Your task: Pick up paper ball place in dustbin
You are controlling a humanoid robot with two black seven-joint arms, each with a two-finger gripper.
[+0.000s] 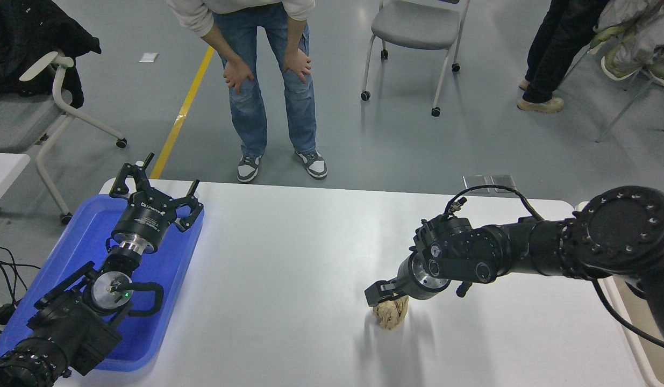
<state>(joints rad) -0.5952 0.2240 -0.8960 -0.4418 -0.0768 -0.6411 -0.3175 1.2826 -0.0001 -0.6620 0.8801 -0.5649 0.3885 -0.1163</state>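
Ball [391,314] on table [288,279], right of centre, directly under right gripper [384,294]. We judge fingers open at its top; contact partly hidden. Left gripper [149,185] spread, well apart over tray [52,269].

Bright, even light from above. The white table [288,279] shows soft glare near its centre. Faint shadows fall toward 6 o'clock. The picture is sharp, with lines bending at the edges.
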